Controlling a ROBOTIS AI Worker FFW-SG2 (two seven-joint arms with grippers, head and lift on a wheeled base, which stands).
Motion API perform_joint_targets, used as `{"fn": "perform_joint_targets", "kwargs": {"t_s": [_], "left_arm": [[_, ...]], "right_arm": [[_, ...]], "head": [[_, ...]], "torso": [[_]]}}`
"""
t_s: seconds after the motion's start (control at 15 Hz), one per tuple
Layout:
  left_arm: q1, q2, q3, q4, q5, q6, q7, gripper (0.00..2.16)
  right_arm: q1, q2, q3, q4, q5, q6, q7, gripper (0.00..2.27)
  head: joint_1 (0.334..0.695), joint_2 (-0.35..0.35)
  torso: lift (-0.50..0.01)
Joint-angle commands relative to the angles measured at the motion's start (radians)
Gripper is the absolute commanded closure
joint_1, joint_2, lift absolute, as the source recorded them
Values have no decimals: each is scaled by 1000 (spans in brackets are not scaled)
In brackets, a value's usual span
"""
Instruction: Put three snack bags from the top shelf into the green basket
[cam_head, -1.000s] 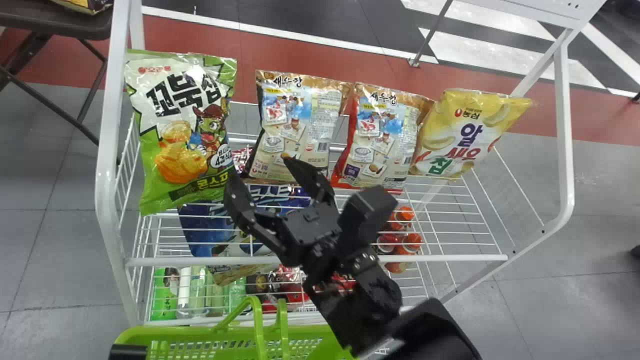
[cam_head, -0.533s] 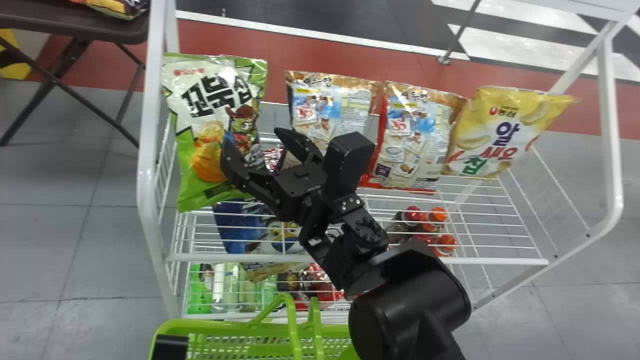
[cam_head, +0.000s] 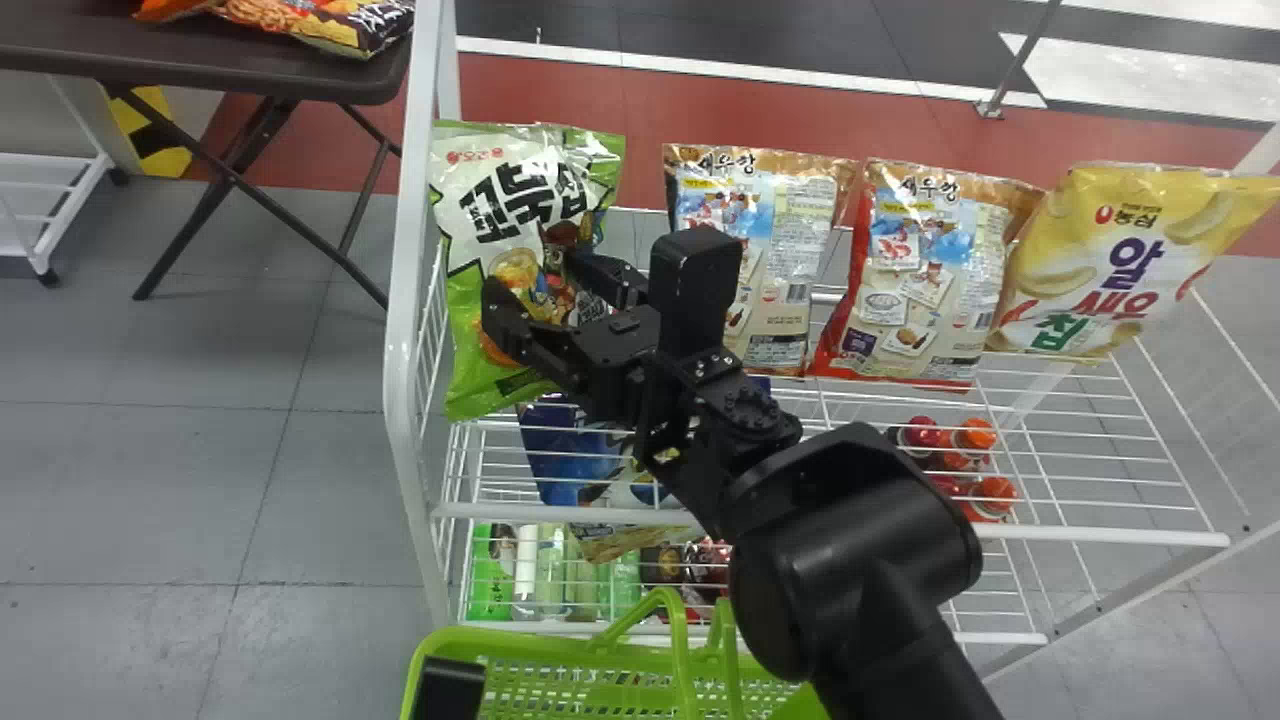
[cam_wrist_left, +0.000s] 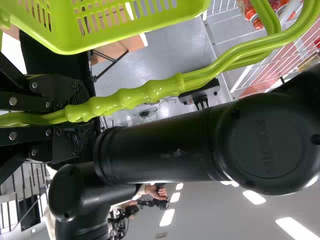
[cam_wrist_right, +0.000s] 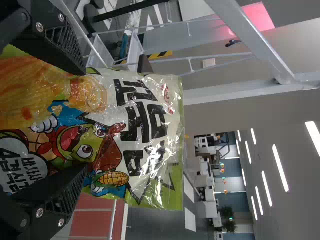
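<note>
Your right gripper (cam_head: 536, 282) is pointing at the green-and-white snack bag (cam_head: 490, 195), fingers wide apart; the bag is standing at the left end of the top shelf (cam_head: 1110, 536). Your left gripper (cam_head: 447, 690) is clasping the handles (cam_wrist_left: 135, 98) of the green basket (cam_head: 530, 640).
</note>
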Motion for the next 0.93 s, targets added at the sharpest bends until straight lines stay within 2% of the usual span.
{"fn": "perform_joint_targets", "kwargs": {"t_s": [0.0, 0.13, 0.47, 0.6, 0.73, 0.87], "left_arm": [[0, 1, -1, -1, 1, 0, 0, 2142], [1, 1, 1, 1, 1, -3, 0, 2142], [3, 1, 1, 4, 3, -3, -8, 2142], [5, 1, 5, 7, 4, -6, -14, 2142], [5, 6, 5, 10, 6, -15, -18, 2142], [3, 6, 5, 13, 6, -25, -23, 2142]], "right_arm": [[-7, -3, -6, -38, -9, 114, 21, 1976], [16, -20, -9, -110, 2, 181, 53, 2138], [110, -79, -39, -343, -7, 365, 76, 2189], [167, -112, -83, -463, -21, 445, 79, 2186], [227, -141, -141, -590, -50, 543, 95, 2189], [285, -159, -230, -719, -118, 666, 105, 2189]], "head": [[695, -141], [695, -128], [695, -141], [695, -161], [695, -212], [695, -253]], "torso": [[-50], [-50], [-50], [-50], [-50], [-50]]}}
